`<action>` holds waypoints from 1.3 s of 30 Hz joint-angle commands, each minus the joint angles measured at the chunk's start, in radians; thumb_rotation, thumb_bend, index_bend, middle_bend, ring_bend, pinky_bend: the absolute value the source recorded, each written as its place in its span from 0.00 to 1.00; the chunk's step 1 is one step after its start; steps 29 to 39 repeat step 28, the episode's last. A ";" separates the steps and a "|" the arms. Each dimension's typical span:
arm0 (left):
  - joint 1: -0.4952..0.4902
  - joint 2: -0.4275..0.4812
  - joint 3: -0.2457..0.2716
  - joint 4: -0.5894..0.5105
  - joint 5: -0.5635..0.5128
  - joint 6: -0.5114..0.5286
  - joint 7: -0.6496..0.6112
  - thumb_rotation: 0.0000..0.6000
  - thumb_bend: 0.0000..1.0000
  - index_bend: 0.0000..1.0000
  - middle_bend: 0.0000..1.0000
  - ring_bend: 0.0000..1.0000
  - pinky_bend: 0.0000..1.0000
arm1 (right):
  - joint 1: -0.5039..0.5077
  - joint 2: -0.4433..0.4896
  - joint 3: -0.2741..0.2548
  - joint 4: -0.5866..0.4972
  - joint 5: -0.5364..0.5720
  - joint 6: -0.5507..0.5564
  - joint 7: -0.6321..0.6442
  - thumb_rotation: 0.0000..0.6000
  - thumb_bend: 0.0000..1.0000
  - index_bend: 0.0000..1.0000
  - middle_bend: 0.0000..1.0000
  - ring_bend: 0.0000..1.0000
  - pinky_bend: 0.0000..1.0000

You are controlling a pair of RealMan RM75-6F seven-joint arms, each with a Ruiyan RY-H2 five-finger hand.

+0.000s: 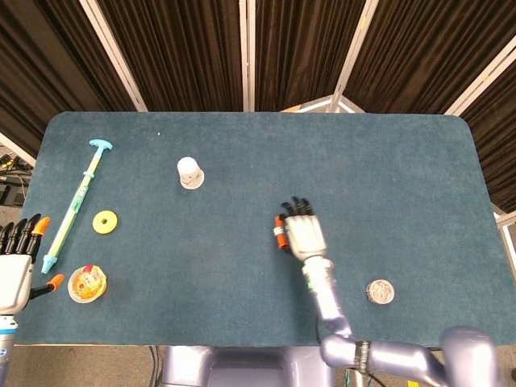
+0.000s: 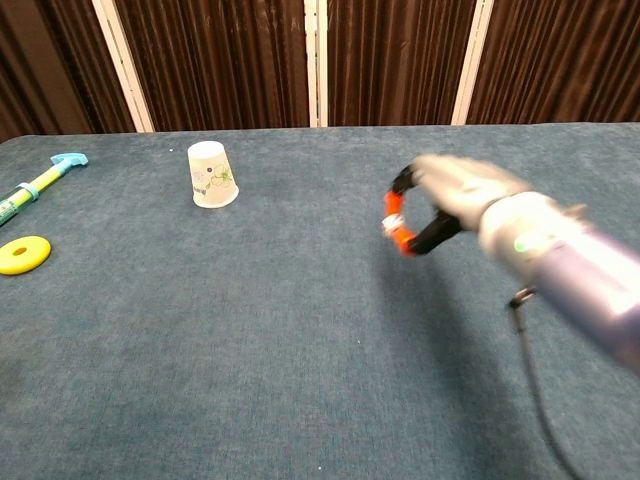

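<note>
One die [image 2: 390, 224]; one right hand [image 2: 450, 200]

We saw the right hand [image 1: 301, 234] raised above the middle of the bench [image 1: 387, 169], pinching a die [image 2: 389, 224]. A cup [image 1: 189, 172] stood upside down behind it to the left. At the bench's left end a syringe [image 1: 75, 205] lay diagonally, a ring [image 1: 105, 222] just right of it, a small dish [image 1: 87, 284] nearer the front edge. The left hand [image 1: 16, 258] sat off that front-left corner. A round tin [image 1: 380, 292] lay front right.
</note>
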 commanded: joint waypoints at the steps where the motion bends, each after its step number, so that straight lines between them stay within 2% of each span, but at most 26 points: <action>1: 0.000 -0.001 0.004 -0.002 0.006 0.000 0.007 1.00 0.04 0.00 0.00 0.00 0.00 | -0.061 0.111 -0.003 -0.087 -0.010 0.041 0.025 1.00 0.44 0.47 0.14 0.00 0.00; 6: 0.002 -0.006 0.011 -0.013 0.025 0.012 0.030 1.00 0.04 0.00 0.00 0.00 0.00 | -0.117 0.211 -0.013 -0.134 -0.006 0.055 0.079 1.00 0.39 0.41 0.10 0.00 0.00; 13: 0.002 -0.006 0.014 -0.024 0.039 0.020 0.039 1.00 0.04 0.00 0.00 0.00 0.00 | -0.180 0.311 -0.049 -0.199 -0.027 0.068 0.141 1.00 0.37 0.26 0.03 0.00 0.00; 17: 0.007 -0.003 0.022 -0.036 0.067 0.038 0.045 1.00 0.04 0.00 0.00 0.00 0.00 | -0.247 0.385 -0.100 -0.266 -0.091 0.119 0.186 1.00 0.37 0.26 0.02 0.00 0.00; 21: 0.012 0.000 0.030 -0.046 0.084 0.047 0.049 1.00 0.04 0.00 0.00 0.00 0.00 | -0.297 0.430 -0.147 -0.288 -0.169 0.155 0.243 1.00 0.35 0.24 0.01 0.00 0.00; 23: 0.015 0.002 0.034 -0.049 0.092 0.052 0.053 1.00 0.04 0.00 0.00 0.00 0.00 | -0.323 0.449 -0.173 -0.288 -0.209 0.175 0.271 1.00 0.30 0.20 0.00 0.00 0.00; 28: 0.024 0.005 0.043 -0.058 0.114 0.070 0.057 1.00 0.04 0.00 0.00 0.00 0.00 | -0.412 0.525 -0.277 -0.263 -0.350 0.237 0.376 1.00 0.19 0.06 0.00 0.00 0.00; 39: 0.024 0.005 0.043 -0.058 0.114 0.070 0.057 1.00 0.04 0.00 0.00 0.00 0.00 | -0.412 0.525 -0.277 -0.263 -0.350 0.237 0.376 1.00 0.19 0.06 0.00 0.00 0.00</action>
